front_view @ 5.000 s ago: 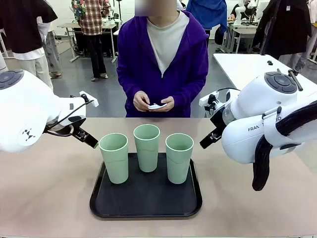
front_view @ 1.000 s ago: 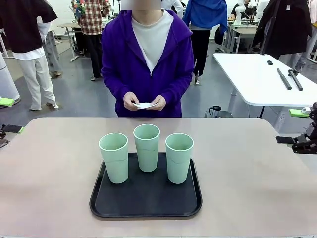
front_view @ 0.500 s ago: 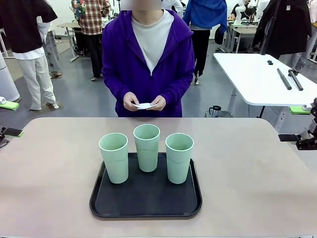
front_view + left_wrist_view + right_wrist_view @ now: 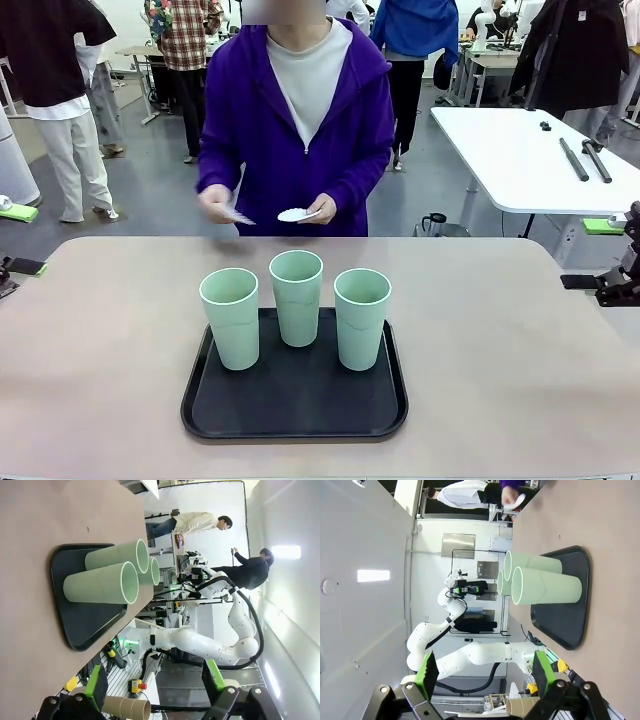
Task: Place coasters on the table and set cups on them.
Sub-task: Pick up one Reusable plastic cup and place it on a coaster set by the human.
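Progress sits at the very start: no coaster lies on the bench yet. The coasters are with the person at the far side, one in the hand by the chest. The other hand is out to the side, blurred, with what looks like another. All three cups stand upright on the black tray mid-bench. Your left gripper and right gripper hang at the bench's ends, fingers apart and empty. You have every coaster and cup left to place.
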`<state>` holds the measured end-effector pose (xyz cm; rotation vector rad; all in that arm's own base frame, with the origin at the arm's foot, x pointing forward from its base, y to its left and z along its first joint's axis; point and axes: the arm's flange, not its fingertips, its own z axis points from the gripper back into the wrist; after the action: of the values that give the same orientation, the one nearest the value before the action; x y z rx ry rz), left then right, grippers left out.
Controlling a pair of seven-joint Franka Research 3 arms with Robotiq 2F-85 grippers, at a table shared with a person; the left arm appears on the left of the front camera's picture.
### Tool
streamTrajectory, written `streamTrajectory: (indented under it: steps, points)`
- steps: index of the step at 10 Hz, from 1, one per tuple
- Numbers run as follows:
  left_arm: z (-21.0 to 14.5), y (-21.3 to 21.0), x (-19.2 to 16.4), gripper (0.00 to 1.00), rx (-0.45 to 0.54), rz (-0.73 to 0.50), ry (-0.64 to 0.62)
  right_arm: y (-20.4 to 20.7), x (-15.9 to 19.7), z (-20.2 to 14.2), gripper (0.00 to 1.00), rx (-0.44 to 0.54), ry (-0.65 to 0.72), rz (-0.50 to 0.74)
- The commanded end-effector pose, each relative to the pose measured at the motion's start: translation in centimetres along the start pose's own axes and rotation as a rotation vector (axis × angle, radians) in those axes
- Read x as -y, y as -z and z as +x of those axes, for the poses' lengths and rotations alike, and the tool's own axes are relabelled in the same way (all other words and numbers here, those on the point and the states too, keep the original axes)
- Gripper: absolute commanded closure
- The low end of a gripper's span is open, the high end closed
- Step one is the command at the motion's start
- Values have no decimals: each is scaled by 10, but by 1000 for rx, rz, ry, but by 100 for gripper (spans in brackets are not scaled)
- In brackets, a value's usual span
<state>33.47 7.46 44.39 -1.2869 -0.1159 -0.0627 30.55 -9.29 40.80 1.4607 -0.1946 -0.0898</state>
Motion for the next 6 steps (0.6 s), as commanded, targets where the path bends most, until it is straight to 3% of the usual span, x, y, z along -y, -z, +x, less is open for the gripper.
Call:
streamTrajectory:
  steps: [1,6]
  points:
    - [-1,-1,0,0,1,-12,13,-2,1,0,0,7,-13,11]
    - [-1,-1,0,0,1,-12,13,-2,1,0,0,7,-13,11]
